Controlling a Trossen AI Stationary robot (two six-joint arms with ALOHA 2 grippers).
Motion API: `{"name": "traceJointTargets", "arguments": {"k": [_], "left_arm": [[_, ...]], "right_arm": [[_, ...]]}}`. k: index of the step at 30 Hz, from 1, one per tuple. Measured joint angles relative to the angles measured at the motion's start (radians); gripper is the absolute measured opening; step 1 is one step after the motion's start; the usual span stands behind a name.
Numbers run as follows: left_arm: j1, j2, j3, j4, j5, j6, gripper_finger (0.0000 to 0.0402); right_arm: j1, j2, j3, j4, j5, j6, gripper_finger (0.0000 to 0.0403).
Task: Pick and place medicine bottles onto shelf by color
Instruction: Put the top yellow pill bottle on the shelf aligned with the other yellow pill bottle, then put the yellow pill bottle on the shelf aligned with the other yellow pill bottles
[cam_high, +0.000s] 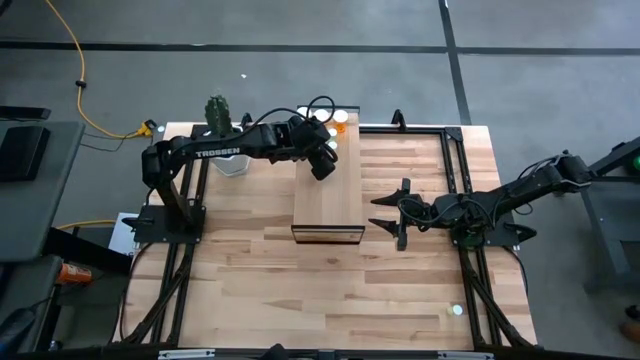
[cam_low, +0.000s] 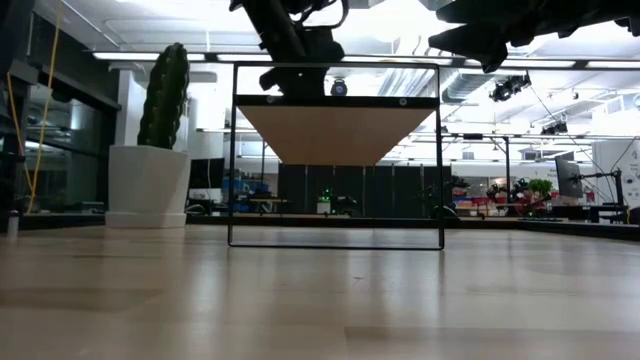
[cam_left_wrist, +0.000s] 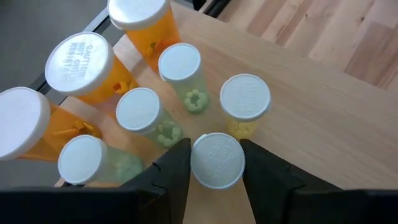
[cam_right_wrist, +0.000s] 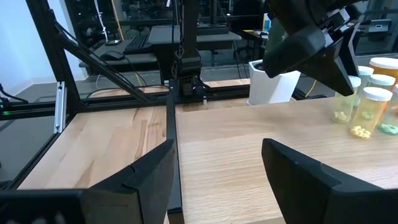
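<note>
The shelf (cam_high: 328, 190) stands mid-table, and several white-capped medicine bottles crowd its far end (cam_high: 335, 122). In the left wrist view there are three orange ones (cam_left_wrist: 93, 74) and several pale green-yellow ones (cam_left_wrist: 140, 115), all standing upright on the shelf top. My left gripper (cam_left_wrist: 216, 171) is over that end, shut on one small pale bottle (cam_left_wrist: 216, 160). It also shows in the right wrist view (cam_right_wrist: 341, 102). My right gripper (cam_high: 385, 212) is open and empty, just right of the shelf's near end. My left gripper pinches the small bottle between its two fingers, one on each side just under the white cap (cam_left_wrist: 216, 160). The fingers come from above, pointing down. The bottle is upright. The cap hides its body, and I cannot tell whether its base rests on the shelf top.
A white pot with a green cactus (cam_high: 222, 135) stands left of the shelf's far end. The other bottles stand close beyond the held one. Bare shelf top (cam_right_wrist: 249, 162) stretches toward the near end. Dark frame rails (cam_high: 455, 170) run along the table's sides.
</note>
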Motion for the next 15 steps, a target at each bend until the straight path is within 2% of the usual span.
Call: {"name": "traceJointTargets", "arguments": {"k": [15], "left_arm": [[0.0, -0.007, 0.0, 0.003, 0.0, 0.016, 0.021]], "right_arm": [[0.0, 0.0, 0.0, 0.0, 0.0, 0.0, 0.0232]]}}
